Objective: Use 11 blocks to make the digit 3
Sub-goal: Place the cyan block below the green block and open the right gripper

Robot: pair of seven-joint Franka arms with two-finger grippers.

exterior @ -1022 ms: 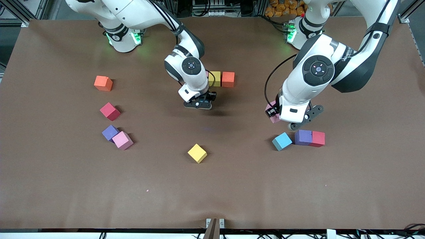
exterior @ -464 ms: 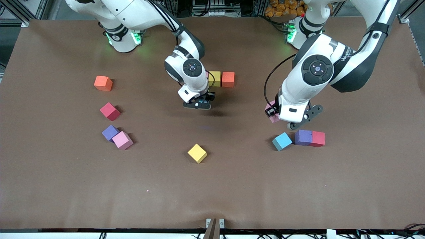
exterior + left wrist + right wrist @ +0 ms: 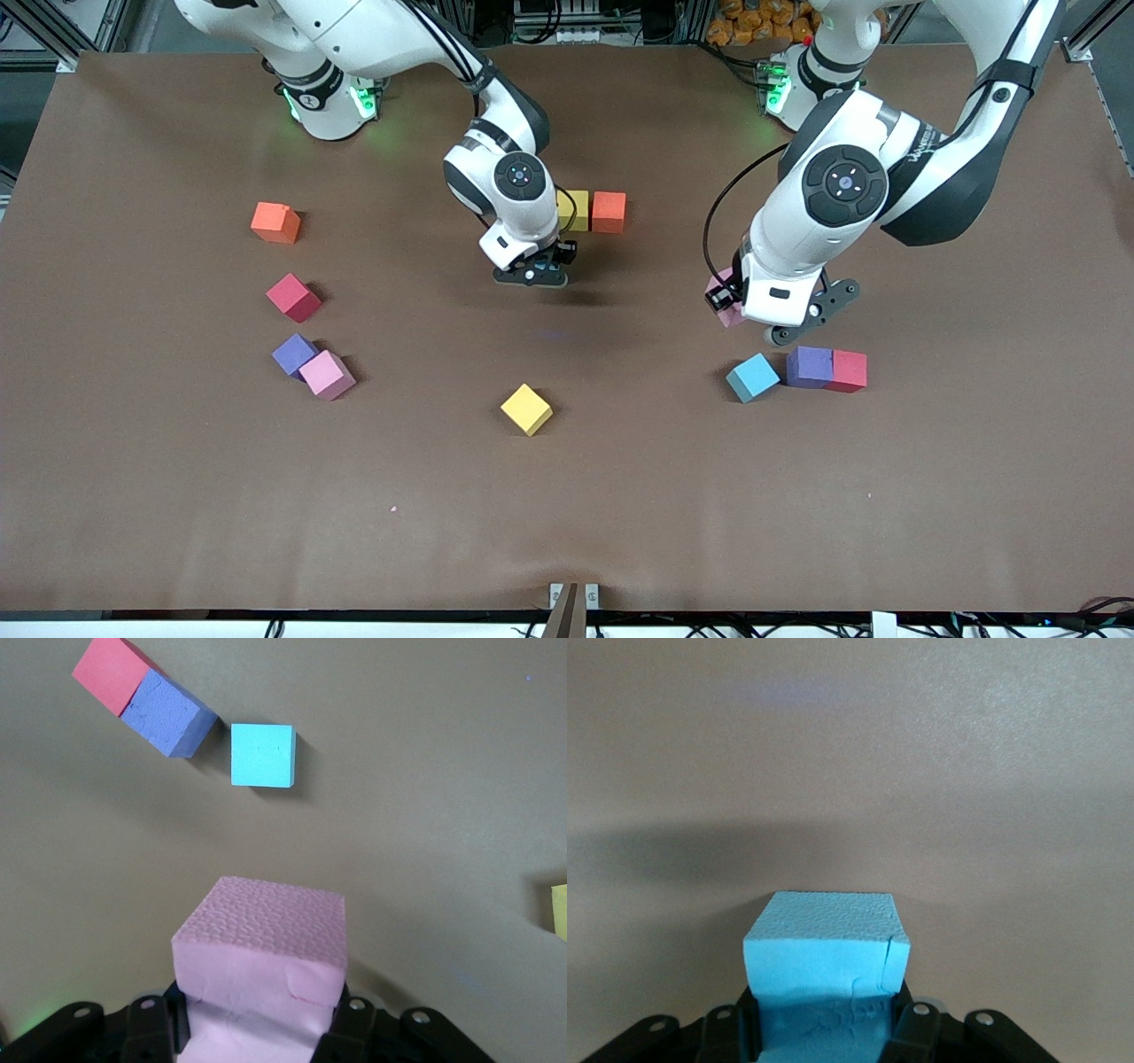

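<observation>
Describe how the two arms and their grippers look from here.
Both arms are glossy white with black joint bands, round dark end caps and black cables along the links. Their bases glow green. The left gripper and right gripper are black, two-fingered, with screw-studded mounts.

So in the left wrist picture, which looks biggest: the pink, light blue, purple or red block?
1. Pink block, held in the left hand, so nearness to the camera enlarges it.
2. Purple block looks bigger than light blue block.
3. Red block, partly cut off.
</observation>
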